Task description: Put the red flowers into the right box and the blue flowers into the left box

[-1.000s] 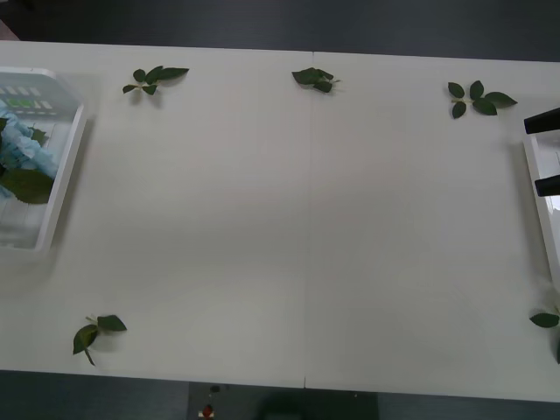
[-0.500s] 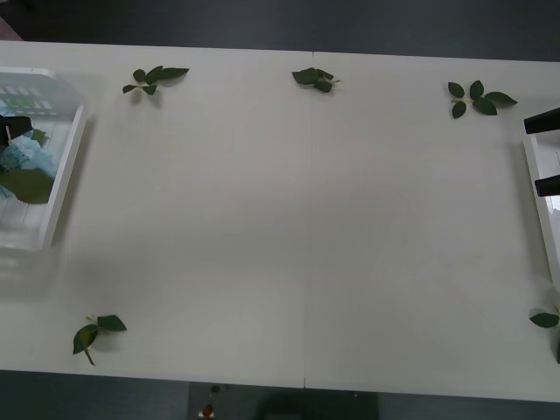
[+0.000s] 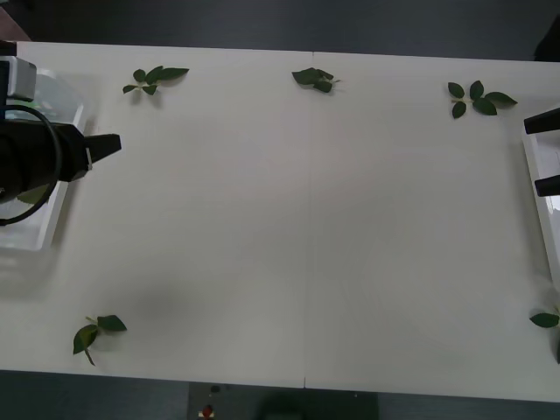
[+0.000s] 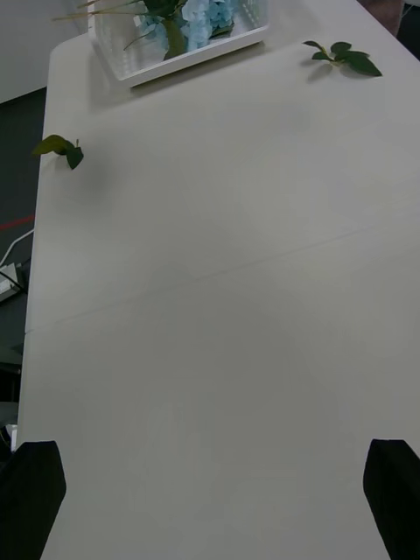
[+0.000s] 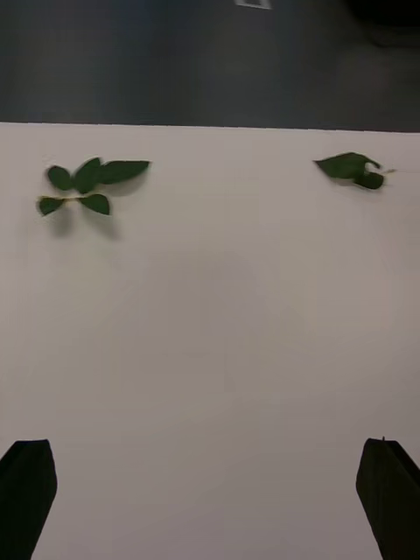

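Where the white table [image 3: 306, 219] meets its left edge, the left box [image 3: 54, 206] sits under the black left gripper [image 3: 109, 144], fingers spread apart and holding nothing. From the right wrist, the blue flowers [image 4: 206, 16] lie inside that box (pale clusters among green leaves). Loose leaf sprigs [image 3: 155, 79] dot the table. At the far right, the right gripper [image 3: 544, 153] hovers spread over the right box [image 3: 541, 197].
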You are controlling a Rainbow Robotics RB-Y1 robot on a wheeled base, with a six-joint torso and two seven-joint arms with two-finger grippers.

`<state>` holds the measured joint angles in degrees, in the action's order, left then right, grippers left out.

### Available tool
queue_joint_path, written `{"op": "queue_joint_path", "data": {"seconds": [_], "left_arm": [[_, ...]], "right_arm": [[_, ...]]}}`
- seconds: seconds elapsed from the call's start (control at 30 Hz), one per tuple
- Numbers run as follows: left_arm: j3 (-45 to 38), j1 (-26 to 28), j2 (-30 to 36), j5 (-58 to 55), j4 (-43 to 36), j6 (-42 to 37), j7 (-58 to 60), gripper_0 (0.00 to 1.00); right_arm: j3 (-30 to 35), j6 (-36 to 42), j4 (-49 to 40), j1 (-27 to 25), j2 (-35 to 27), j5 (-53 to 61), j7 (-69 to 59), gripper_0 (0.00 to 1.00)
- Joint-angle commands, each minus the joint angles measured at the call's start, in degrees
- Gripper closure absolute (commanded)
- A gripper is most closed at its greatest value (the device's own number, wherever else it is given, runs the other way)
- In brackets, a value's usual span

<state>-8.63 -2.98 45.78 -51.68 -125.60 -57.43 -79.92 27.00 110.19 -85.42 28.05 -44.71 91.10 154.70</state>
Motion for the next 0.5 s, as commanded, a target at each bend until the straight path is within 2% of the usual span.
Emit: {"op": "queue_joint_path", "data": {"seconds": [0.03, 0.33, 0.5], "left_arm": [[0.02, -0.62, -2.45, -5.10, -1.84, -0.05, -11.05, 0.00], [2.56, -1.68, -4.74, -21.18, -1.40, 0.04, -26.87, 0.00], [7.05, -6.25, -4.38, -26.45, 1.33, -0.05, -32.85, 0.00]], "right_arm": [[0.95, -0.19, -1.33, 0.60, 0.23, -0.04, 0.30, 0.00], [0.95, -0.19, -1.33, 0.60, 0.23, -0.04, 0.30, 0.00], [0.95, -0.19, -1.33, 0.60, 0.23, -0.04, 0.30, 0.00]]}}
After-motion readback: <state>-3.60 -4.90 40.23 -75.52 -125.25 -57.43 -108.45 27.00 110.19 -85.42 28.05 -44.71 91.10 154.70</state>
